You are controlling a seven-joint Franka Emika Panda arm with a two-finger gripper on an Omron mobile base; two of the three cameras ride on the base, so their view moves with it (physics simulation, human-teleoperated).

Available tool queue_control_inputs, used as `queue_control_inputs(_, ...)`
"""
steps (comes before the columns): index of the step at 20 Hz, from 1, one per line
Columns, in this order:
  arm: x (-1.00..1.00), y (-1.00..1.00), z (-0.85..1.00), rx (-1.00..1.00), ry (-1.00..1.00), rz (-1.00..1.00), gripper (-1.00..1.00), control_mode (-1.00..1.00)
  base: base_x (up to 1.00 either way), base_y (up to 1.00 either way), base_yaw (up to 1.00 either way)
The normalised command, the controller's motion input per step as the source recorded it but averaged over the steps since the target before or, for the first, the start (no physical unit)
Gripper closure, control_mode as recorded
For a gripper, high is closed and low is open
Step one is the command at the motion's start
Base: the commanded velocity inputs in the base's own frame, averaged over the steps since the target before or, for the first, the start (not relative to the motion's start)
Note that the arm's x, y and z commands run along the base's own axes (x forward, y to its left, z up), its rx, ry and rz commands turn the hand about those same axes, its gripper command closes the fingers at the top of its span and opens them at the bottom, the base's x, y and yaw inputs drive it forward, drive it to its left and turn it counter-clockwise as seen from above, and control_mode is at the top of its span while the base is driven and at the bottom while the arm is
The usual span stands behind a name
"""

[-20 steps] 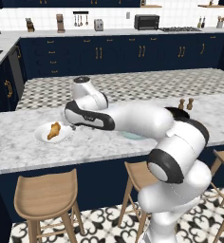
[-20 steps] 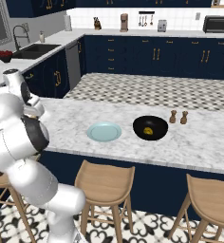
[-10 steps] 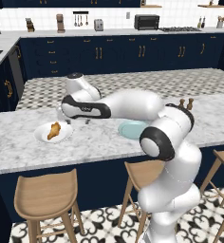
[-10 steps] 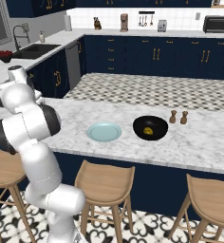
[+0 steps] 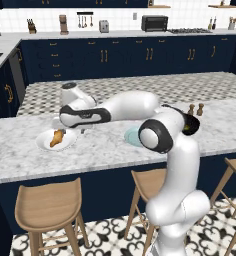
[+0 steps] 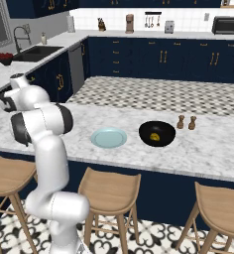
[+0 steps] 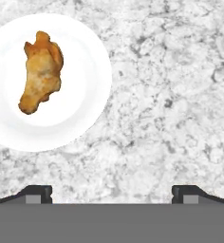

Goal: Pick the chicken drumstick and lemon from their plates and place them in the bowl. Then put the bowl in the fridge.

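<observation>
Gripper point(image 7: 112, 192): we see its tips spread wide and empty at the hand view's bottom | chicken drumstick point(image 7: 40, 71): upper left of frame, long axis near-vertical, thick end up | white plate point(image 7: 85, 102): under it, left of the gripper's centre-line.

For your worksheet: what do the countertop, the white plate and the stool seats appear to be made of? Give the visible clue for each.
Countertop: polished marble or a lookalike, white with grey veining.
White plate: probably glazed ceramic; smooth, plain, no pattern.
Stool seats: wood, tan with a light matte finish; the grain is too faint to confirm.
</observation>
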Motion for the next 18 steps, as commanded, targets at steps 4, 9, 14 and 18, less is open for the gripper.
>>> queue_control_inputs(4, 0.32, 0.28, -0.18, -0.01, 0.0, 0.0, -1.0, -1.0, 0.0, 0.0, 0.0)
queue_control_inputs(9, 0.3, 0.19, -0.07, -0.01, 0.0, 0.0, -1.0, -1.0, 0.0, 0.0, 0.0)
queue_control_inputs(14, 0.3, 0.02, -0.07, 0.0, 0.0, 0.0, -1.0, -1.0, 0.0, 0.0, 0.0)
queue_control_inputs(18, 0.33, 0.17, -0.31, -0.01, 0.0, 0.0, -1.0, -1.0, 0.0, 0.0, 0.0)
